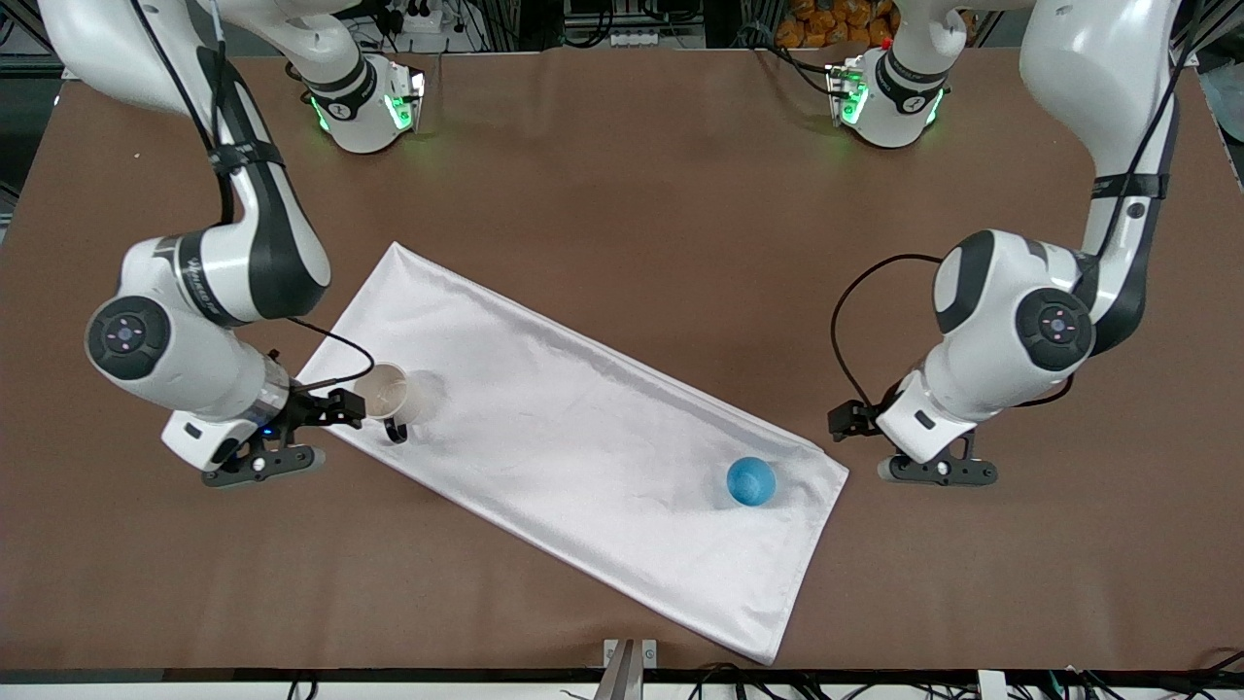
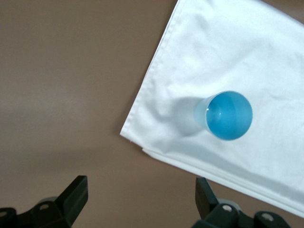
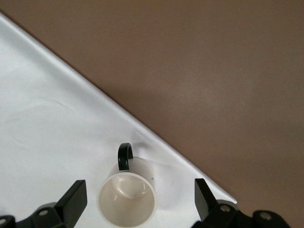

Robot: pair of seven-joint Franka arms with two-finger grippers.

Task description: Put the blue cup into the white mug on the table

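Below spread right gripper [image 1: 296, 435] fingers: white mug [image 1: 388, 393], upright on cloth [image 1: 583, 428].
Left gripper [image 1: 909, 445], wide, beside blue cup [image 1: 751, 481]; slack cloth may slide, tipping cup during grasp.

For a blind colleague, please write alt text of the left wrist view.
A small blue cup stands upright on a white cloth near its corner, apart from the left claw, whose two black fingers are open over the bare brown table.
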